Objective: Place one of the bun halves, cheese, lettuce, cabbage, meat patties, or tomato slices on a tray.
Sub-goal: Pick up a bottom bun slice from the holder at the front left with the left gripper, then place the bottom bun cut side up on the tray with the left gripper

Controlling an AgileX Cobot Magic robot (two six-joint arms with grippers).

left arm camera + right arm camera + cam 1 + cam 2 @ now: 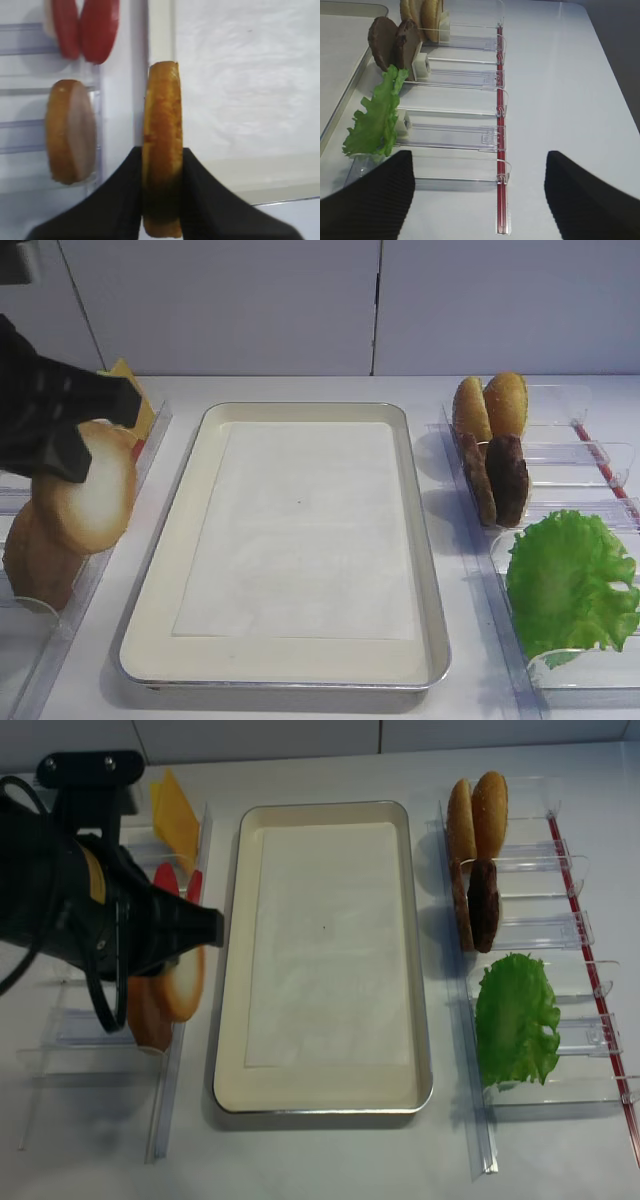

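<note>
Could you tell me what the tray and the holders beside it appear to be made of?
The tray looks like metal: a thin silvery rolled rim with a dull shine, cream inside, with a matte white paper sheet lying flat in it. The holders look like clear hard plastic: you see the table through them, and the edges catch glints.

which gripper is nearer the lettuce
Right. The right gripper hovers open back from the lettuce, in front of the clear holders. The left gripper is across the tray, clamping a bun half.

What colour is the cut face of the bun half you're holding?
Pale cream with a toasted golden-brown rim on the bun half; clearest in the exterior high view.
</note>
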